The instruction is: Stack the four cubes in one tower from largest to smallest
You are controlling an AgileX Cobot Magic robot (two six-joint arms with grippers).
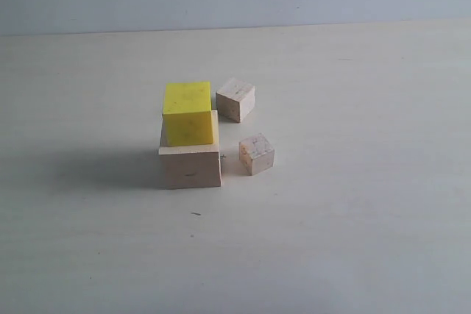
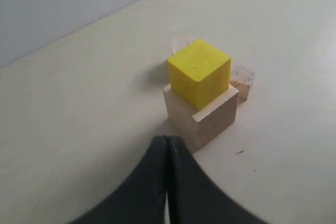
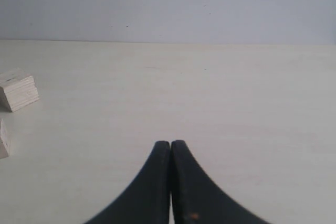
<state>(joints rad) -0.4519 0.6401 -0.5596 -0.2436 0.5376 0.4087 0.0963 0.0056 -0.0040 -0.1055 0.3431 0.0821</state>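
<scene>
The left end effector (image 2: pixel 167 144) is closed, its dark fingers pressed together and holding nothing, above bare worktop (image 1: pixel 353 204) near the stack. Left of centre stands the large pale wooden cube (image 1: pixel 190 168), flat on the worktop. The yellow cube (image 1: pixel 188 113) sits upright on it, set toward the far left of its top, so a narrow strip of wood shows along the right and near edges. Just right of the stack and farther back lies a small pale wooden cube (image 1: pixel 235 99), turned slightly. Nearer, right of the large cube and apart from it, lies the smallest cube (image 1: pixel 256 154), with pinkish-grey marks. The right end effector (image 3: pixel 170 147) is also closed and empty, over open worktop right of the two small cubes.
</scene>
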